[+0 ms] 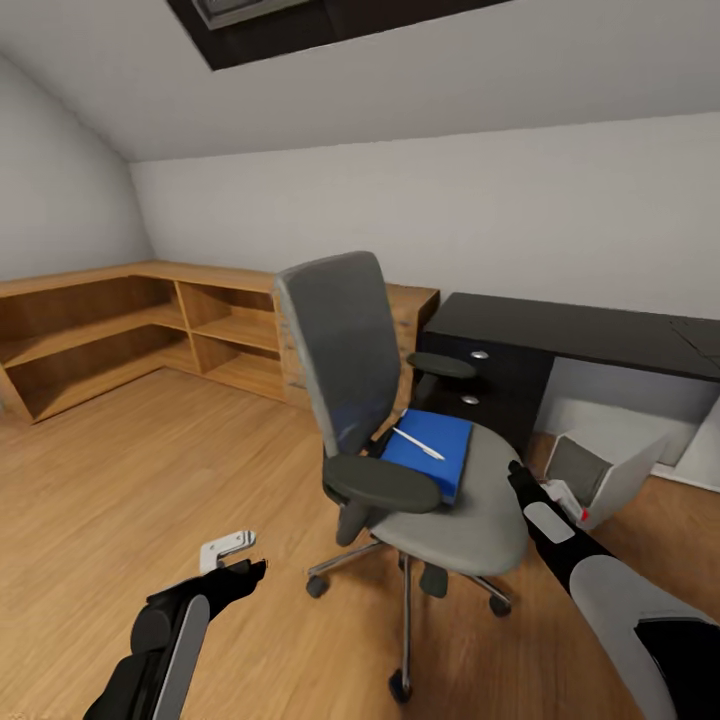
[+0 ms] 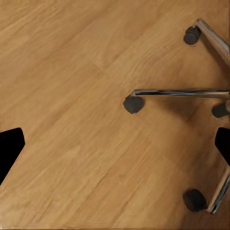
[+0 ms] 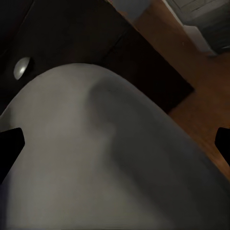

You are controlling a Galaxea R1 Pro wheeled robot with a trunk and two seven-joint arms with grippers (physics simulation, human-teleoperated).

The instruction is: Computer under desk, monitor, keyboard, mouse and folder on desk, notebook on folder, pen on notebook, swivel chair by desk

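The grey swivel chair [image 1: 440, 500] stands mid-floor with its back at the left. On its seat lies the blue folder [image 1: 432, 450], and the white pen [image 1: 418, 443] rests on top of it. The black desk [image 1: 580, 335] runs along the back wall at the right, and the silver-grey computer [image 1: 605, 475] leans on the floor beside its drawers. My right gripper [image 1: 520, 482] [image 3: 115, 143] is open, right at the seat's [image 3: 110, 158] right edge. Low over the floor by the chair's base [image 2: 182, 93], my left gripper [image 1: 248, 570] [image 2: 115, 143] is open. Monitor, keyboard, mouse and notebook are out of view.
Low wooden shelving [image 1: 130, 335] lines the left and back walls. The desk's dark drawer unit [image 1: 490, 385] with silver knobs [image 3: 21, 67] sits just behind the chair. Chair legs with casters [image 2: 133, 104] spread over the wooden floor [image 1: 120, 500].
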